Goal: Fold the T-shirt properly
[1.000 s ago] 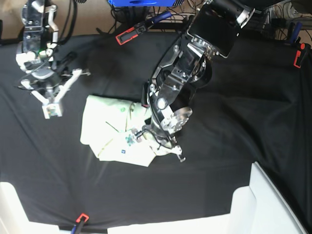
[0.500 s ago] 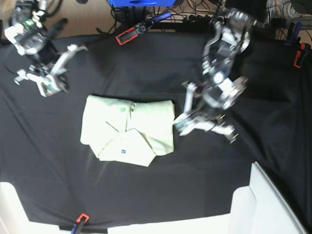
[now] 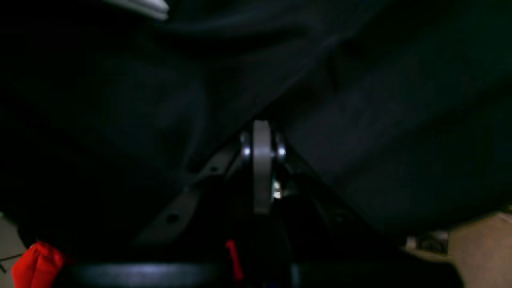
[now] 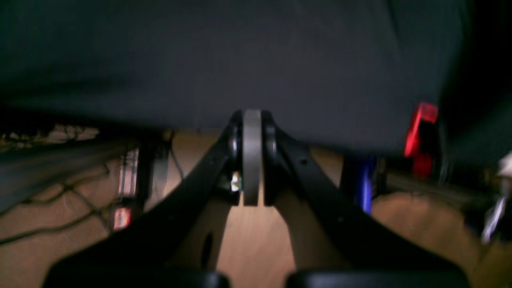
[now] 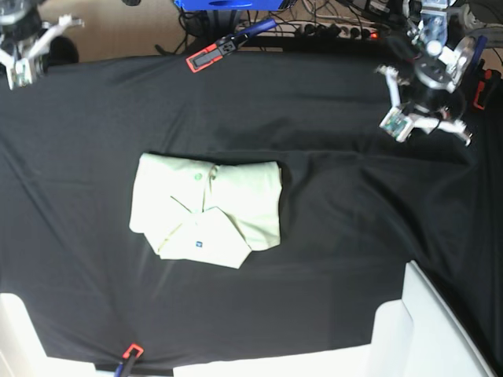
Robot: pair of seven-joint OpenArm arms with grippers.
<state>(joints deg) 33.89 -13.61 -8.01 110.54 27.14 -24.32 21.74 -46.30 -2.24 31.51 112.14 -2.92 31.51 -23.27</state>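
Note:
The T-shirt (image 5: pixel 206 210) is pale mint green and lies folded in a compact block left of the middle of the black cloth (image 5: pixel 330 236). Its collar and a tiny blue mark face up. My left gripper (image 5: pixel 397 124) hangs over the cloth's far right corner, well away from the shirt. In the left wrist view (image 3: pixel 262 132) its fingers meet with nothing between them. My right gripper (image 5: pixel 19 73) is at the far left corner, just inside the cloth's edge. It is also shut and empty in the right wrist view (image 4: pixel 252 114). Neither wrist view clearly shows the shirt.
A white bin (image 5: pixel 428 326) stands at the front right and another white edge (image 5: pixel 12 330) at the front left. Red-and-black clamps (image 5: pixel 208 56) (image 5: pixel 481 90) (image 5: pixel 130 352) grip the cloth's edges. Cables and a blue box (image 5: pixel 228 4) lie behind the table.
My left arm has left the shirt's right edge and swung back to the far right corner. My right arm has drawn back to the far left corner. The shirt's right side now lies flat.

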